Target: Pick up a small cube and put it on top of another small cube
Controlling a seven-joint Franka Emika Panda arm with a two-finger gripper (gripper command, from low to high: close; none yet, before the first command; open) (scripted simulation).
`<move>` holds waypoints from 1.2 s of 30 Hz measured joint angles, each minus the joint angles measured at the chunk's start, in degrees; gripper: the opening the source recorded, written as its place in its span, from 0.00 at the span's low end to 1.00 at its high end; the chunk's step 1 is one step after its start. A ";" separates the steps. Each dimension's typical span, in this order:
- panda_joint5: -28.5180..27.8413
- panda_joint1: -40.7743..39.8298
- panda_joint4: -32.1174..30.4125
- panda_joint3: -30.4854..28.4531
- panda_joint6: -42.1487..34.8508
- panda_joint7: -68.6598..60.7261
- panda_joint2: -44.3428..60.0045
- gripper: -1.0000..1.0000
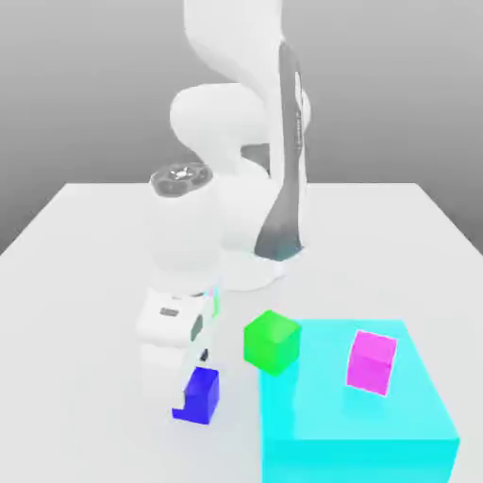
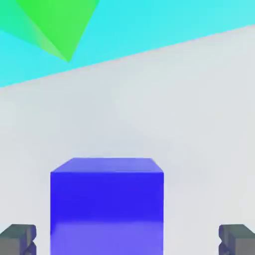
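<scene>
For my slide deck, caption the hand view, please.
Open gripper straddling the blue cube, green cube on cyan block beyond.

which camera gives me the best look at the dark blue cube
The hand view: the dark blue cube sits large and unblocked between the open gripper fingertips. In the exterior view it is small, partly hidden by the gripper.

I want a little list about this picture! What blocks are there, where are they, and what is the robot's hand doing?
blue cube: on the table, beside the cyan block
green cube: on the cyan block, at its corner
magenta cube: on the cyan block, tilted
gripper: open, low over the blue cube, one finger on each side
blue cube held: not yet
</scene>
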 joint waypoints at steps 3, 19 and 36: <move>4.23 -4.79 0.60 5.84 2.43 -3.08 3.30 0.50; -8.21 2.48 -1.05 -4.42 -3.02 6.06 -4.46 0.00; -14.07 2.78 0.65 -5.65 -30.34 16.37 -26.45 0.00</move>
